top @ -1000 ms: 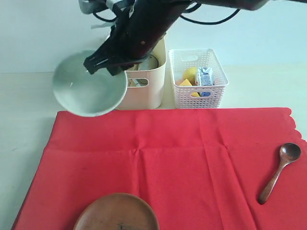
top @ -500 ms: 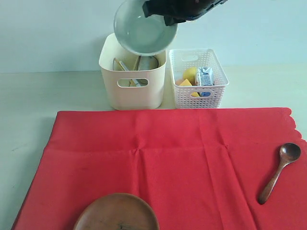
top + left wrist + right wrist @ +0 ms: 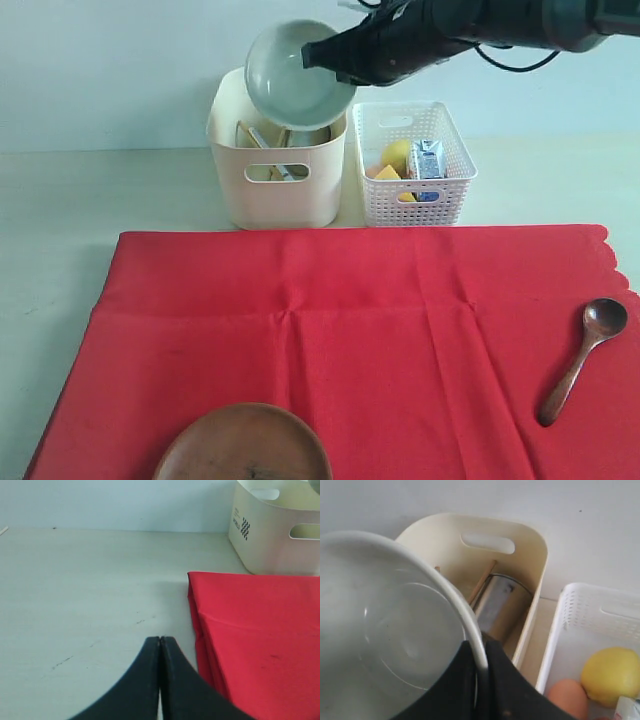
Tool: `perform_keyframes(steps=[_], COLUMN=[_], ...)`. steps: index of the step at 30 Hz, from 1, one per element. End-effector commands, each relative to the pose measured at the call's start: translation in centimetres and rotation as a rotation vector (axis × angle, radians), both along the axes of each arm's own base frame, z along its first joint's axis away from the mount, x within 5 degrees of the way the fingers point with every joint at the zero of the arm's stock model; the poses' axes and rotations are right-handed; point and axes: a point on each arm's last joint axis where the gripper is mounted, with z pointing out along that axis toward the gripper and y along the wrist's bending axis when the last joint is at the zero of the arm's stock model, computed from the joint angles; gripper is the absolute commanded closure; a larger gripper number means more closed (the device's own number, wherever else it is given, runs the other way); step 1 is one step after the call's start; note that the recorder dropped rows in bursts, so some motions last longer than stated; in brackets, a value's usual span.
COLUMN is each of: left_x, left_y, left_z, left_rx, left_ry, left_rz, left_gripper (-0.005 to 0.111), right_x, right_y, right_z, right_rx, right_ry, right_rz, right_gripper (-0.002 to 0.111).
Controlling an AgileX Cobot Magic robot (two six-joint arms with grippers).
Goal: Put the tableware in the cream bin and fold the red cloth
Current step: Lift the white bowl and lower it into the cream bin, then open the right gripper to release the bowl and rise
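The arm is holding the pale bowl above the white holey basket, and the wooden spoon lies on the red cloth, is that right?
Not quite. The right hand holds the pale bowl above the cream bin, not the white basket, as the exterior view shows. The wooden spoon does lie on the red cloth.

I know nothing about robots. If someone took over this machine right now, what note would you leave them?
Left gripper: shut, empty, over the table beside the red cloth.
Right gripper: shut on the rim of the bowl, which is tilted above the cream bin.
Done: steel cup and chopsticks are in the bin.
Left: put the bowl in, then the wooden plate and wooden spoon, both lying on the cloth; fold the cloth, which lies spread flat.
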Motion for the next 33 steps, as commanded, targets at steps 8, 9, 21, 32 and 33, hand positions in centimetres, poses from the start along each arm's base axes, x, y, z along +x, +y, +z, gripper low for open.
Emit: perform_keyframes(steps=[8, 9, 21, 32, 33], left_x=[0.0, 0.0, 0.0, 0.0, 0.0], left_y=[0.0, 0.0, 0.0, 0.0, 0.0], left_z=[0.0, 0.0, 0.0, 0.0, 0.0], left_rx=[-0.001, -0.001, -0.001, -0.001, -0.001], left_ry=[-0.016, -0.016, -0.016, -0.016, -0.016], left_rz=[-0.004, -0.004, -0.004, -0.004, -0.004], left_gripper=[0.107, 0.107, 0.107, 0.107, 0.107], right_x=[1.2, 1.2, 1.2, -5.1, -5.6], right_y=[0.6, 0.6, 0.4, -1.1, -1.4], right_z=[-3.7, -3.8, -2.3, 5.8, 6.1], right_rx=[-0.029, -0.028, -0.001, -0.115, -0.132], right_ry=[-0.003, -0.007, -0.054, 0.164, 0.195], right_rz=[0.04, 0.037, 0.012, 0.178, 0.176], right_gripper=[0.105, 0.102, 0.054, 0.063, 0.067])
